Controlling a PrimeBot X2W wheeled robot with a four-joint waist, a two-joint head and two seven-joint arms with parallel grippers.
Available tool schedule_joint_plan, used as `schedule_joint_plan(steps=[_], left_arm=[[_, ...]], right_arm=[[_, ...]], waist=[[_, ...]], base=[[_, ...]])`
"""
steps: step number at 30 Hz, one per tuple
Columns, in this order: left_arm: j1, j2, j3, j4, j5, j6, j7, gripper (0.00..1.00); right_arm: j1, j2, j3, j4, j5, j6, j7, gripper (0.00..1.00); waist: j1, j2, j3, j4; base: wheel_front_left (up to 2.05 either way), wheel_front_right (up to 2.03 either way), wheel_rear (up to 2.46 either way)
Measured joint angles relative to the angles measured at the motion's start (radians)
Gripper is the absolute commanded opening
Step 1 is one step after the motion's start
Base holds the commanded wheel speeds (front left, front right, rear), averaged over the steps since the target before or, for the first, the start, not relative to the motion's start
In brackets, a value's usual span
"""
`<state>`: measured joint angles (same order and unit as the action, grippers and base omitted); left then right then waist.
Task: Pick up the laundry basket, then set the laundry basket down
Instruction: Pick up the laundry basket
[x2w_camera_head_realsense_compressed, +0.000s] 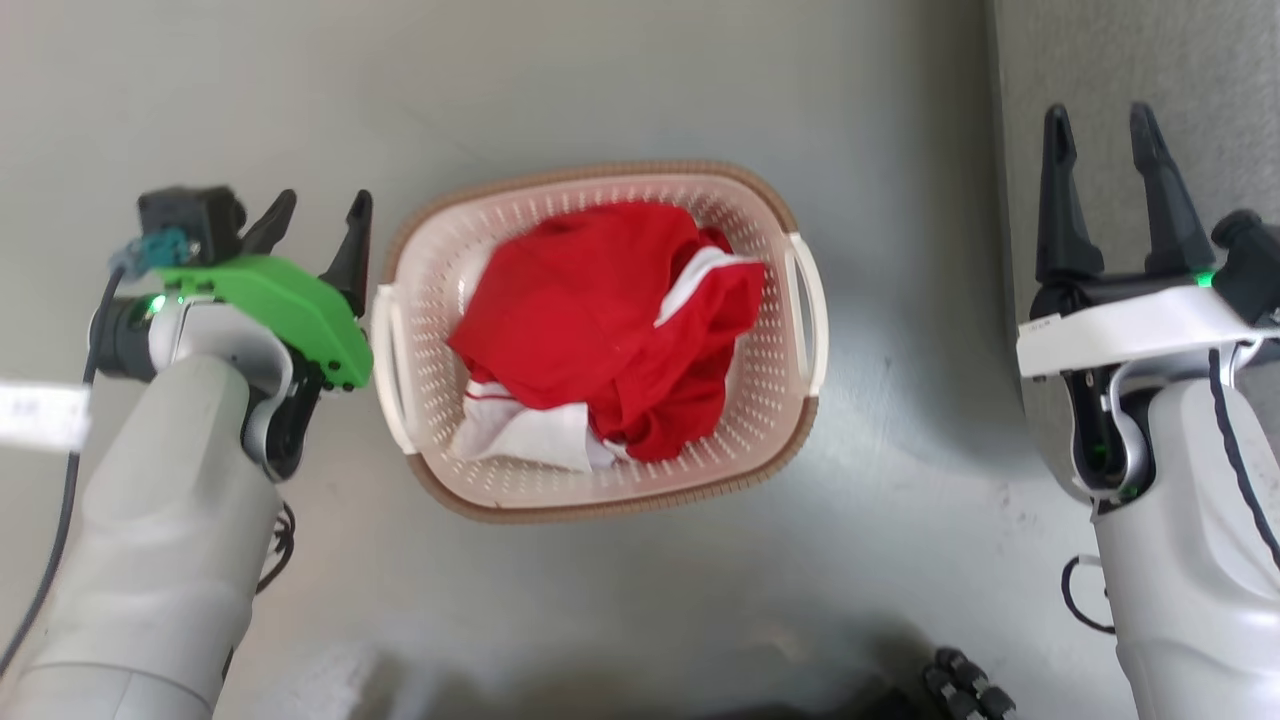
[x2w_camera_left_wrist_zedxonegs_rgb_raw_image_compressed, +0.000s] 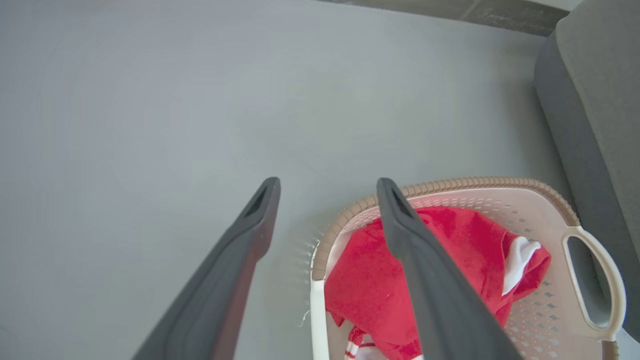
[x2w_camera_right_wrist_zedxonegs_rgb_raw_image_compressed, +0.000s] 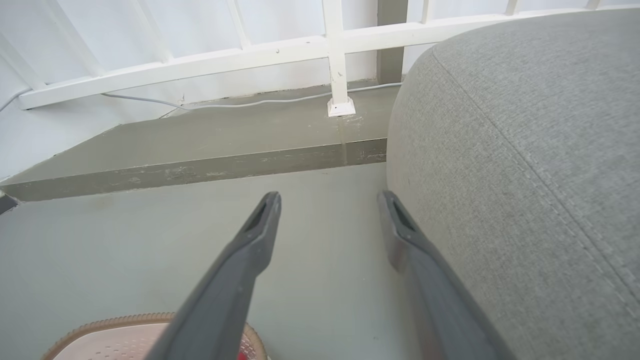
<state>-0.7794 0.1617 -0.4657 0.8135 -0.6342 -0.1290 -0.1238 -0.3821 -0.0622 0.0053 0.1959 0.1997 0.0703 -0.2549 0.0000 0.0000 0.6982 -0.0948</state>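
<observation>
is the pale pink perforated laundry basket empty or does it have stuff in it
Not empty: crumpled red-and-white clothing lies inside the laundry basket, covering most of its bottom.

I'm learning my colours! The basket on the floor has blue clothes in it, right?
Not quite: the clothes in the laundry basket are red with some white, not blue. The head view shows it. The basket does sit on the floor.
</observation>
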Motion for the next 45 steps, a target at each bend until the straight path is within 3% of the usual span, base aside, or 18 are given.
schedule_joint_plan(steps=[8, 26, 35, 45], left_arm=[[0.078, 0.006, 0.03, -0.033, 0.004, 0.0, -0.115, 1.0], [0.198, 0.043, 0.041, -0.224, 0.102, 0.089, -0.128, 1.0], [0.324, 0.045, 0.071, -0.374, 0.119, 0.146, -0.128, 1.0], [0.488, 0.045, 0.072, -0.45, 0.12, 0.194, -0.128, 1.0]], right_arm=[[0.028, 0.001, -0.013, 0.009, -0.014, 0.0, 0.0, 1.0], [0.113, -0.01, -0.033, -0.001, -0.052, -0.002, 0.0, 1.0], [0.213, -0.011, -0.03, -0.007, -0.073, -0.003, 0.0, 1.0], [0.296, -0.007, 0.005, -0.018, -0.088, -0.009, 0.0, 1.0]], waist=[[0.0, 0.0, -0.113, 0.021], [-0.0001, 0.0, -0.349, 0.032], [-0.0001, 0.0, -0.464, 0.037], [-0.0001, 0.0, -0.562, 0.04]], base=[[0.0, 0.0, 0.0], [0.0, 0.0, 0.0], [0.0, 0.0, 0.0], [0.0, 0.0, 0.0]])
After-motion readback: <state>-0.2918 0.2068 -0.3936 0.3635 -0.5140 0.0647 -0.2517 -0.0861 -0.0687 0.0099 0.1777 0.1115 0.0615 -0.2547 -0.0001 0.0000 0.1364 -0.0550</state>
